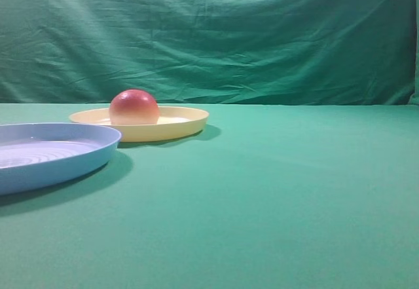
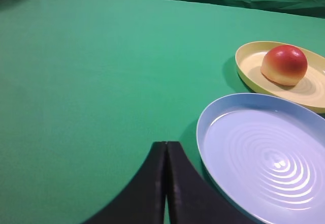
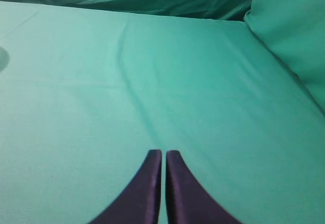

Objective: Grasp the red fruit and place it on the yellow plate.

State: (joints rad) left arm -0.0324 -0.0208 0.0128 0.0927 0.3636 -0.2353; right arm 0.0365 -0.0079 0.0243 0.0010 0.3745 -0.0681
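Note:
The red fruit [image 1: 133,107] rests on the yellow plate [image 1: 183,126] at the left of the exterior high view. From the left wrist, the red fruit [image 2: 284,64] sits on the yellow plate [image 2: 249,61] at the far right. My left gripper [image 2: 166,144] is shut and empty, low over the cloth beside the blue plate, well short of the fruit. In the right wrist view my right gripper [image 3: 163,153] is shut with nothing in it, over bare green cloth. Neither gripper shows in the exterior high view.
A light-blue ridged plate [image 1: 98,153] lies at the front left, the same blue plate [image 2: 203,132] lying just right of my left fingers. Green cloth covers the table, and a green backdrop [image 1: 209,33] hangs behind it.

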